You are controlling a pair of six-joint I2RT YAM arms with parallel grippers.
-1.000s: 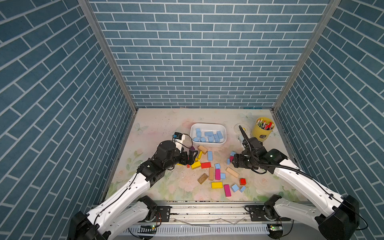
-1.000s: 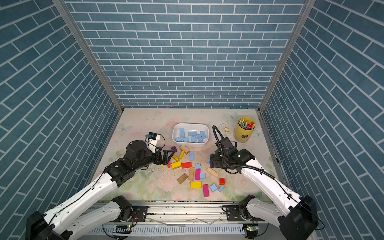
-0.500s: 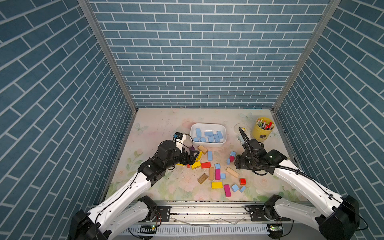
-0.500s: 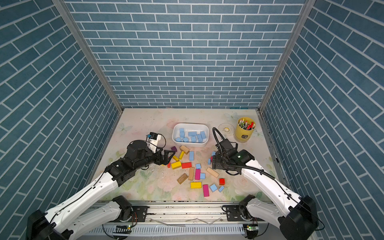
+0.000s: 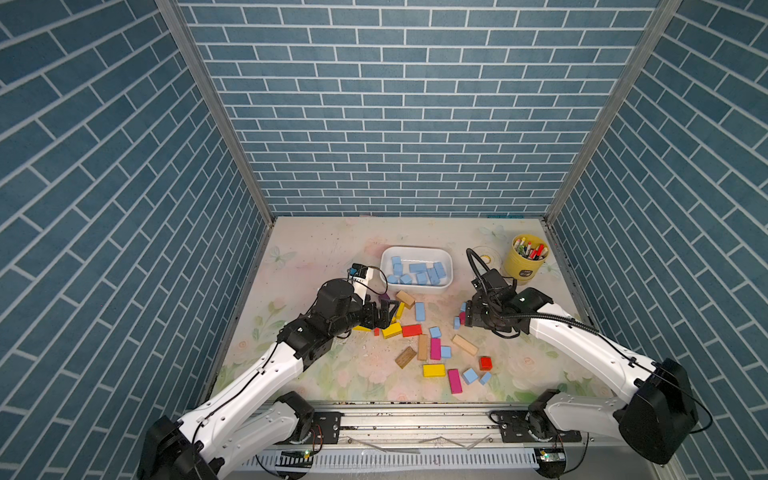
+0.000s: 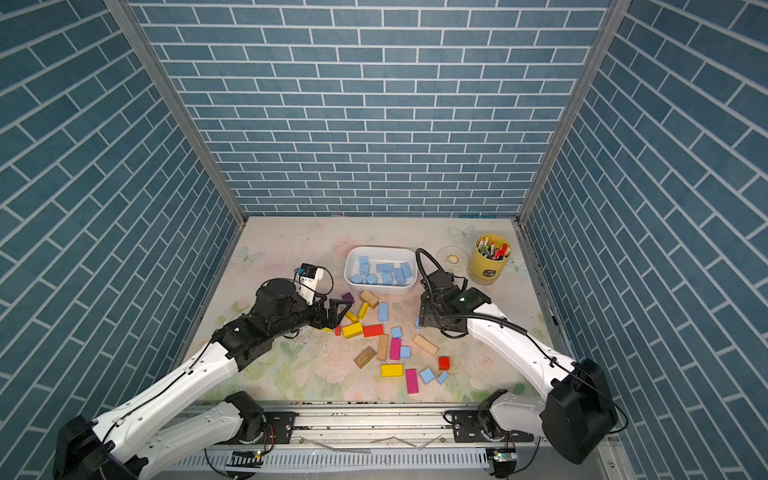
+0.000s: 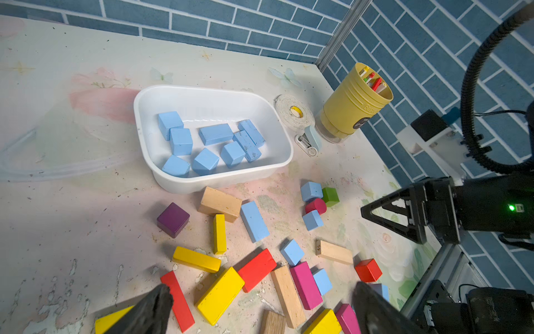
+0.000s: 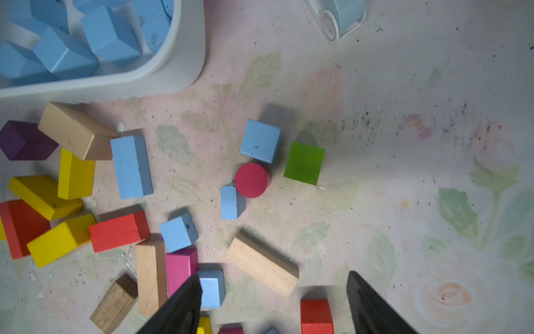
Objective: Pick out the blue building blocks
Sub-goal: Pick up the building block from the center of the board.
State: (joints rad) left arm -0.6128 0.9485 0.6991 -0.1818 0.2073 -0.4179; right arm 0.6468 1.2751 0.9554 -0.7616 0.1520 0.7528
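Several blue building blocks lie in the white tub (image 5: 440, 254) (image 7: 213, 134). Loose ones are scattered among the other blocks: a long brick (image 5: 419, 311) (image 7: 254, 221) (image 8: 131, 167), cubes (image 5: 434, 332) (image 5: 445, 352) and a pair near the front (image 5: 470, 375). My left gripper (image 5: 384, 313) (image 7: 260, 312) hovers open over the yellow and red blocks at the pile's left, holding nothing. My right gripper (image 5: 463, 318) (image 8: 274, 306) is open and empty, low beside two blue cubes (image 8: 260, 141) (image 8: 229, 202) that flank a red cylinder (image 8: 251, 180).
A green cube (image 8: 304, 163) sits next to the red cylinder. Yellow, red, magenta, purple and bare-wood blocks fill the table's middle. A yellow pen cup (image 5: 525, 259), a tape roll (image 7: 294, 111) and a pale oblong gadget (image 7: 310, 140) stand at the back right.
My right gripper has edged slightly left toward the small cluster and its jaws have narrowed a little. The left arm has not visibly moved.
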